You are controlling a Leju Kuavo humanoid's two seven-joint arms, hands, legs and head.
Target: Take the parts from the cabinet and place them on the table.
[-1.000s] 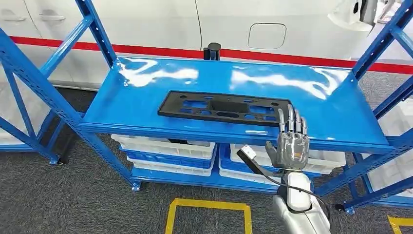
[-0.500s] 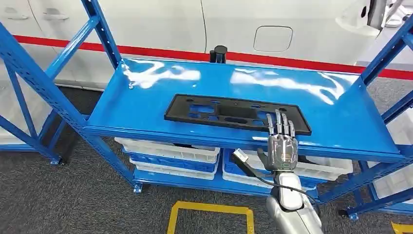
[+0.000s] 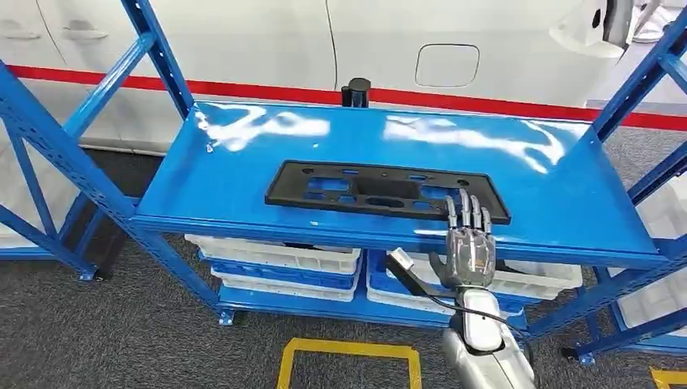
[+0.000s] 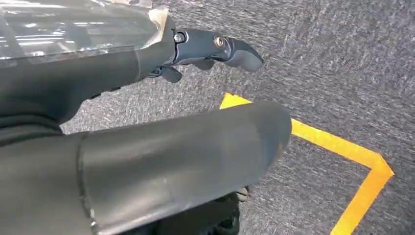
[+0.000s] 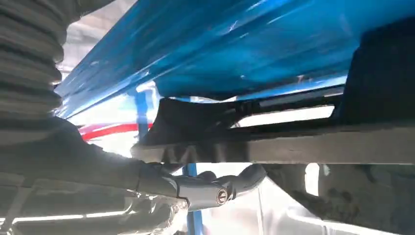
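Note:
A flat black plastic part (image 3: 356,188) with several cut-outs lies on the top shelf of the blue cabinet (image 3: 559,186), near its front edge. My right hand (image 3: 467,247) is raised in front of that edge, fingers straight and apart, with its fingertips over the part's near right corner and nothing held. In the right wrist view the part's (image 5: 244,117) edge runs close past the hand (image 5: 215,193); I cannot tell whether they touch. My left hand (image 4: 205,49) hangs over the carpet and holds nothing.
White bins (image 3: 275,255) fill the lower shelves. Slanted blue cabinet posts (image 3: 97,194) stand on both sides. A black post (image 3: 355,91) rises behind the shelf, before a white car body (image 3: 454,40). Yellow floor tape (image 3: 348,352) marks the grey carpet.
The view has shifted a little. Relative to the black part, my right hand has moved left from the part's right end to just inside its near right corner.

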